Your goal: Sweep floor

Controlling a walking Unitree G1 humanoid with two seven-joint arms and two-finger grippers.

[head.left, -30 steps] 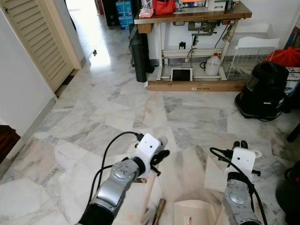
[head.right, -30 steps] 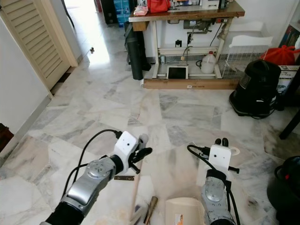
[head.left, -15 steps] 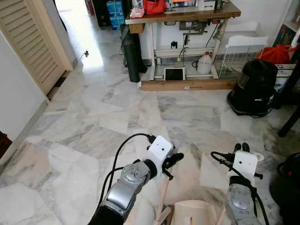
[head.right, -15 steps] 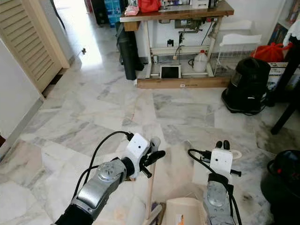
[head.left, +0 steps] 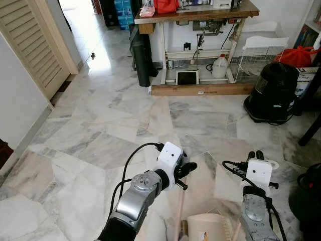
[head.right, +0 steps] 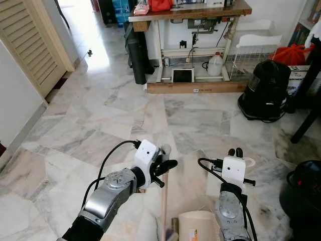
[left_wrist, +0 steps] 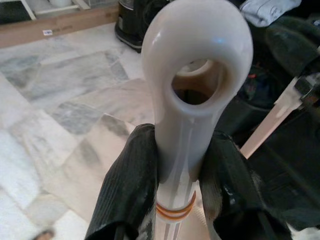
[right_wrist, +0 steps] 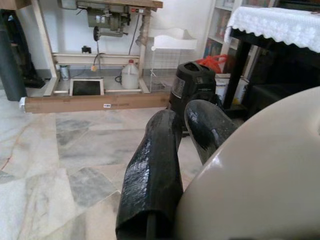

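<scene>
My left gripper [head.left: 183, 168] is shut on the broom's cream handle [head.left: 179, 213], just under its hanging loop [left_wrist: 196, 75]. The black fingers [left_wrist: 131, 175] press the stick from both sides. The stick drops almost straight down to the marble floor beside the cream dustpan [head.left: 205, 229] at the lower edge of the view. My right gripper [head.left: 255, 155] is low on the right, fingers close together [right_wrist: 155, 165], shut on the dustpan's upright cream handle [right_wrist: 260, 175], whose top ring [head.left: 271, 164] sits beside the wrist.
A wooden sewing table [head.left: 200, 12] with a jug [head.left: 219, 68] under it stands at the back. A black vacuum [head.left: 277, 93] and a wire basket [head.left: 256, 55] are on the right, a louvred door [head.left: 35, 45] on the left. Open marble floor [head.left: 100, 130] lies ahead.
The broom stick has swung from a leftward tilt to nearly upright, and its lower end has moved right toward the dustpan. The left gripper has shifted right. The right arm has barely moved.
</scene>
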